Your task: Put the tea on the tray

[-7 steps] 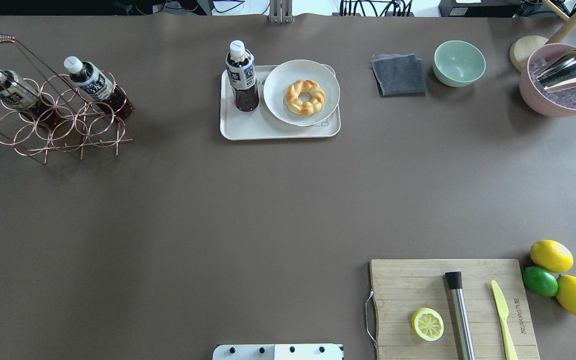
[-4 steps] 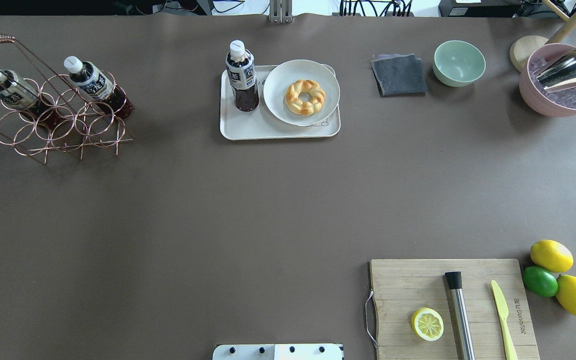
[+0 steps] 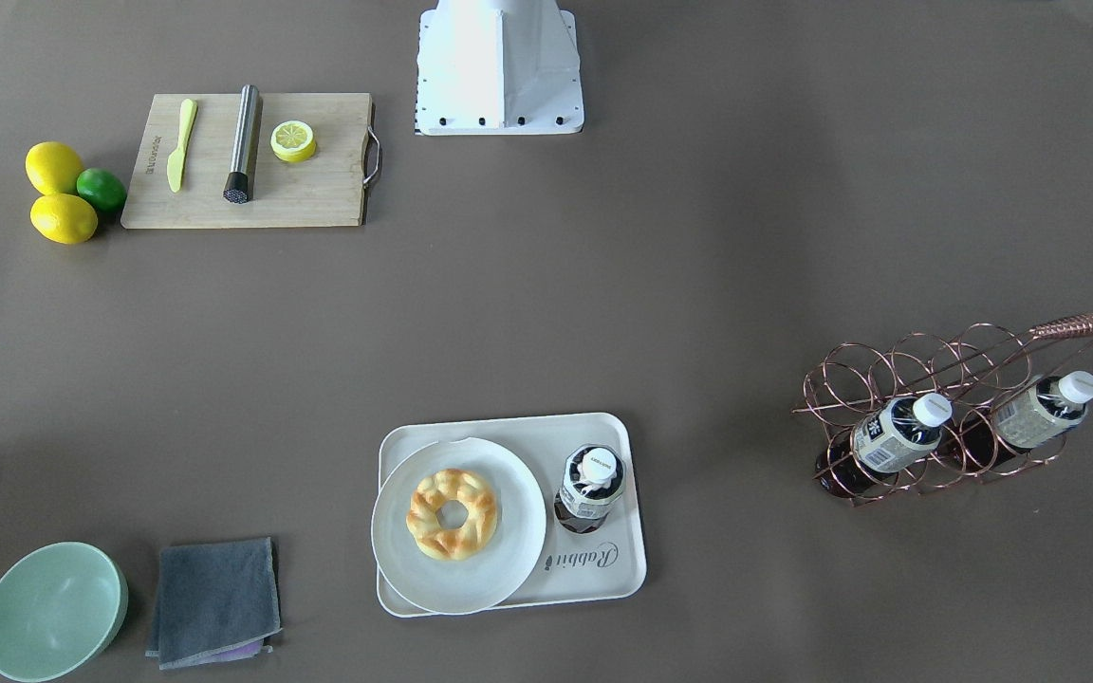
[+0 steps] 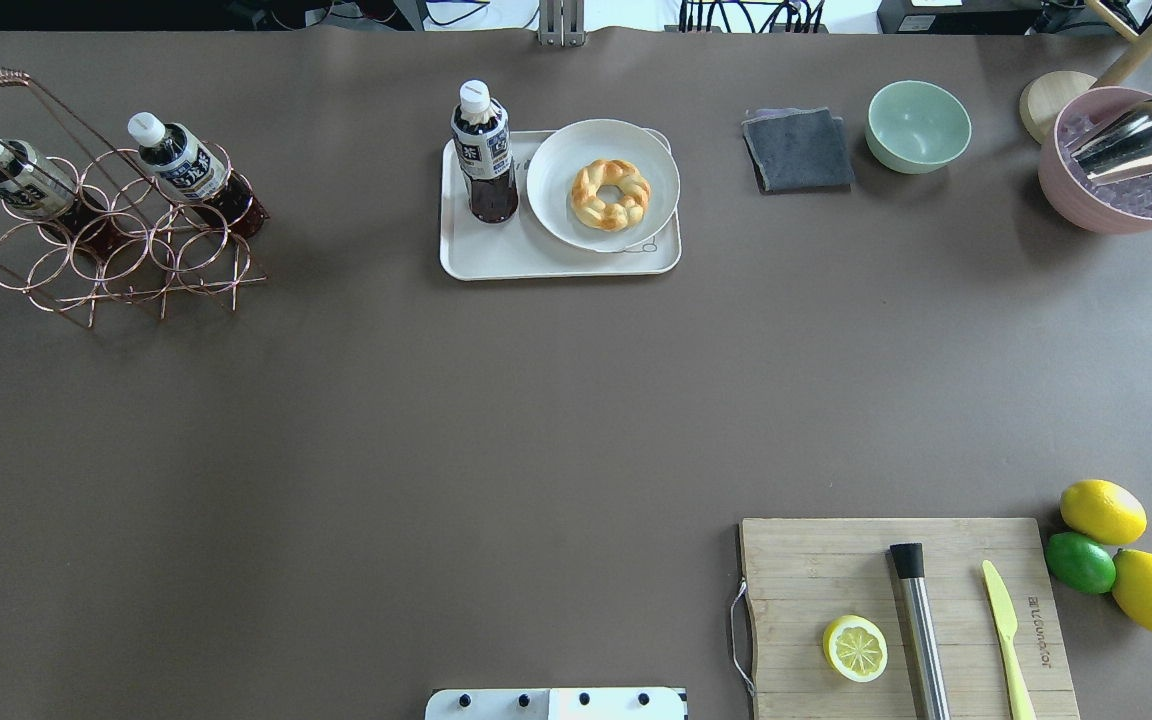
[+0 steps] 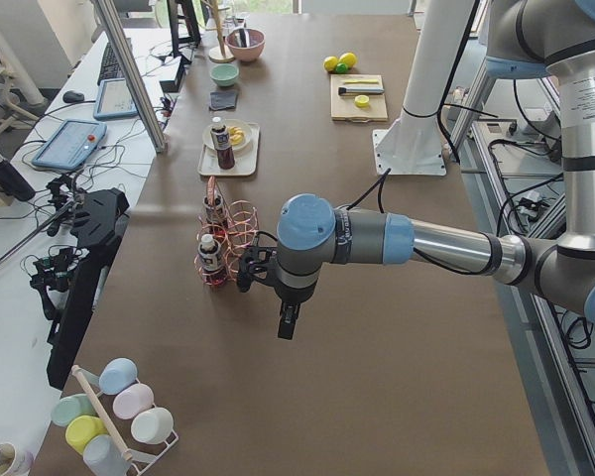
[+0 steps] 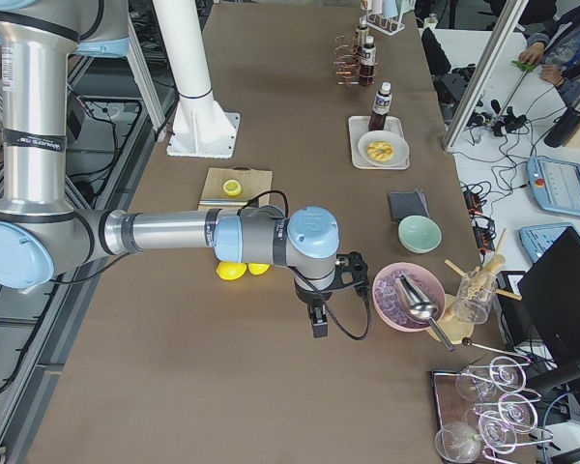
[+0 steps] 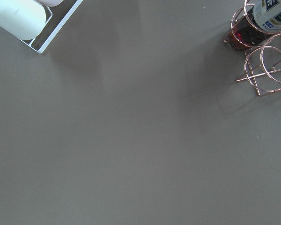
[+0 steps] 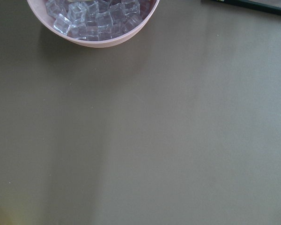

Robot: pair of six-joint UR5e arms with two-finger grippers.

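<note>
Overhead exterior shows the tea [image 4: 484, 165] upright on the tray [image 4: 536, 262], beside the plate [image 4: 556, 205]; placing looks finished. Left pincer [image 5: 289, 325] and right pincer [image 6: 318, 320] hang far off over the desk [image 4: 436, 420]. Whether they are spread or pressed together, I cannot tell. The next move needs only to keep clear.

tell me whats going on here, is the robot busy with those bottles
Nothing is being handled right now. One tea bottle stands upright on the tray, beside the plate with the pastry, so the placing looks done. Two more bottles sit upright in the copper rack. The left gripper and right gripper hang over bare table, away from the tray; whether they are open cannot be told.
</note>
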